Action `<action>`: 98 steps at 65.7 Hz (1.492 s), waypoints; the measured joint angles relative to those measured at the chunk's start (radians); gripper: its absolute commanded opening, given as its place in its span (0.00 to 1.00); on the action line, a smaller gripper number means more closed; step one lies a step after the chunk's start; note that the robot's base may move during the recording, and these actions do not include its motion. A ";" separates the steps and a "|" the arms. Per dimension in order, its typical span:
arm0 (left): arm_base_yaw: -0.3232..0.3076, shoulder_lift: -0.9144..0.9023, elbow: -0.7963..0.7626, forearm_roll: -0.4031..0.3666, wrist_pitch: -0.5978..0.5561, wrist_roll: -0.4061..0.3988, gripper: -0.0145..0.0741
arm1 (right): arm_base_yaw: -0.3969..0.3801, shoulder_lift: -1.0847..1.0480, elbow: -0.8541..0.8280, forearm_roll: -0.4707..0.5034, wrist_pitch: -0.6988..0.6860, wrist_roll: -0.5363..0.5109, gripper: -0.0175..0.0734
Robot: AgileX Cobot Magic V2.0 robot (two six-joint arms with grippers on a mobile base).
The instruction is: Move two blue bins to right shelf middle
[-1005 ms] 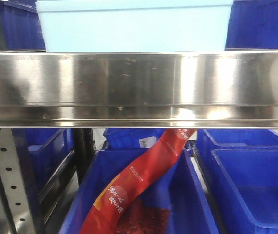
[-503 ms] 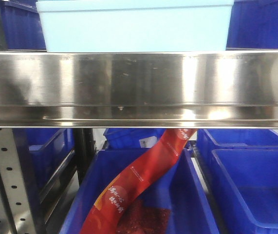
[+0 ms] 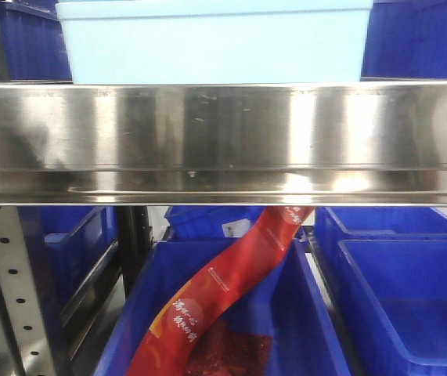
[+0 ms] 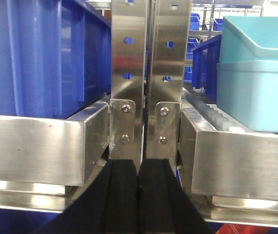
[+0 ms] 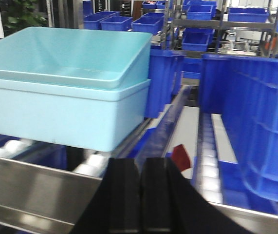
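Note:
Two pale light-blue bins [image 5: 65,107] sit nested on the roller shelf, the inner bin [image 5: 75,56] tilted inside the outer one. They show in the front view [image 3: 215,43] above the steel rail and at the right of the left wrist view [image 4: 255,83]. My left gripper [image 4: 139,168] is shut and empty, in front of two steel shelf posts [image 4: 146,73], left of the bins. My right gripper [image 5: 141,165] is shut and empty, in front of the shelf rail, just right of the bins' near corner.
A wide steel shelf rail [image 3: 223,141] crosses the front view. Dark blue bins [image 5: 255,122] stand right of the pale bins, and another [image 4: 36,58] left of the posts. Below, a dark blue bin [image 3: 223,329] holds a red packet [image 3: 215,298]. White rollers [image 5: 209,161] line the shelf.
The view has shifted very slightly; the bins and rail stay in place. No gripper shows in the front view.

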 measured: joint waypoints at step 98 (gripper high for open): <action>0.000 -0.002 0.000 0.000 -0.002 0.000 0.04 | -0.312 -0.185 0.317 0.150 -0.133 -0.119 0.01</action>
